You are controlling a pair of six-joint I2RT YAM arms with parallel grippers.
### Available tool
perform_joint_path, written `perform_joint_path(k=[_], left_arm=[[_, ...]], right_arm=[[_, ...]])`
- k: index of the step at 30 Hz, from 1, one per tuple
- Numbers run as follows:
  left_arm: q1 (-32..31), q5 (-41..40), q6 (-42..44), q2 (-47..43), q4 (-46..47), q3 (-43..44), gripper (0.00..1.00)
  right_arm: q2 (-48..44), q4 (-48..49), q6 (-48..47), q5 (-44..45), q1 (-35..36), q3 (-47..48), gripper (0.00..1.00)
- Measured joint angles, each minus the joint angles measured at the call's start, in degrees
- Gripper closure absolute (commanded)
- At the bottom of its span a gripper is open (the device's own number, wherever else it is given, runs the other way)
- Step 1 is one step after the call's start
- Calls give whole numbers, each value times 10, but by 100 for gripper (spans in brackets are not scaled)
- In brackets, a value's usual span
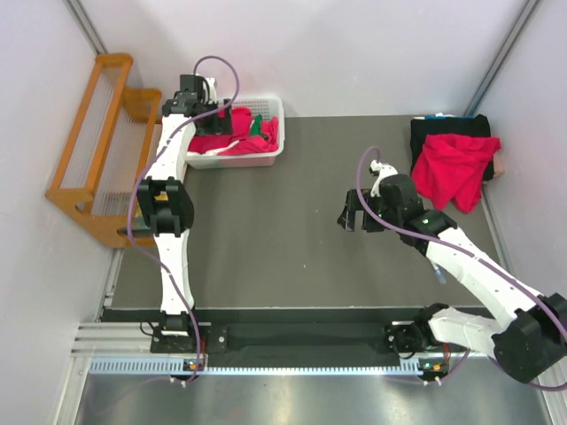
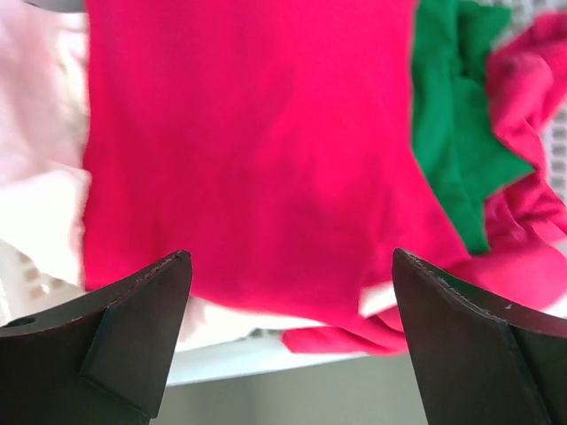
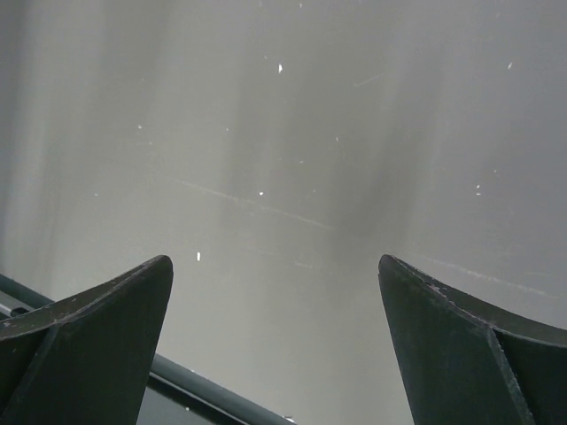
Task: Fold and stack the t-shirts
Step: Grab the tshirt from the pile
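left end effector (image 2: 292, 257) is held wide open, nothing gripped, over red t-shirts (image 2: 248, 150) piled in white bin (image 1: 275, 106), far left | right end effector (image 3: 275, 261) spread too, empty, over table (image 1: 283, 257) | one more t-shirt (image 1: 454, 170) is draped on black cloth (image 1: 443, 128), far right

- a basket (image 1: 237, 162) is set at the far left corner of the table (image 1: 283, 257), and a rack (image 1: 93, 133) is placed on the table's left edge beside it.
- several t-shirts (image 1: 211, 142) are heaped in the basket, with a small cloth (image 1: 257, 124) tucked among them toward the right.
- the left gripper (image 1: 220, 117) is held over the basket's left part, above the t-shirts.
- one t-shirt (image 1: 454, 168) is laid on another cloth (image 1: 443, 128) at the far right corner.
- the right gripper (image 1: 354, 214) is held over the table right of centre, well apart from both heaps.
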Motion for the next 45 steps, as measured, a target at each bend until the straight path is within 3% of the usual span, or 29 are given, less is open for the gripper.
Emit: perform_joint_path(k=[23, 24, 25, 27, 28, 30, 38, 41, 45], left_arm=[[9, 53, -8, 14, 42, -45, 2], [9, 54, -8, 14, 42, -47, 5], [9, 54, -8, 14, 42, -47, 14], [9, 57, -10, 14, 43, -48, 23], [9, 58, -11, 14, 44, -48, 34], [9, 59, -12, 14, 45, -48, 42], [9, 61, -10, 14, 54, -55, 56], [9, 62, -10, 14, 62, -63, 67], [9, 62, -10, 14, 72, -68, 91]], right_arm=[[32, 13, 14, -26, 0, 0, 0], [31, 13, 14, -26, 0, 0, 0], [31, 13, 14, -27, 0, 0, 0], [29, 13, 14, -28, 0, 0, 1], [27, 13, 14, -29, 0, 0, 1], [26, 13, 14, -31, 0, 0, 2], [25, 18, 16, -43, 0, 0, 4], [25, 19, 16, -45, 0, 0, 7], [25, 23, 16, -46, 0, 0, 10]])
